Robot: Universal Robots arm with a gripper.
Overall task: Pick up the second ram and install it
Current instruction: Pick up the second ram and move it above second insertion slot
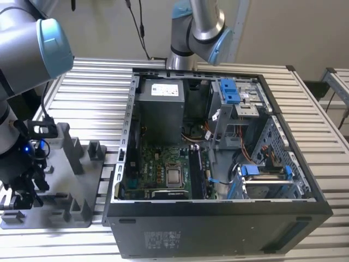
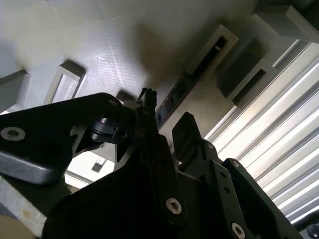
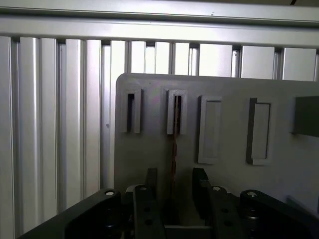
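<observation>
- At the lower left of the exterior view, the arm's wrist hangs low over the grey holder tray. The tray lies on the slatted desk, just beside the open computer case.
- In the first wrist view, you will find the second ram standing on edge in one of the tray's slots, seen end-on as a thin dark line.
- The jaws are open. One stands on each side of the stick with a gap showing on both sides, so nothing is gripped yet.
- Handling (judgement): treat the stick as light, thin and stiff, but fragile. Its chips and contact edge are unlikely to tolerate a hard squeeze or any twist.
- Grip point (judgement): take hold on the two flat faces, near the middle of the long free edge, so that the stick hangs level. Keep off the edge seated in the slot.
- Caution (judgement): the faces offer little friction, and a tilted grip is likely to bind the stick against the slot walls.
</observation>
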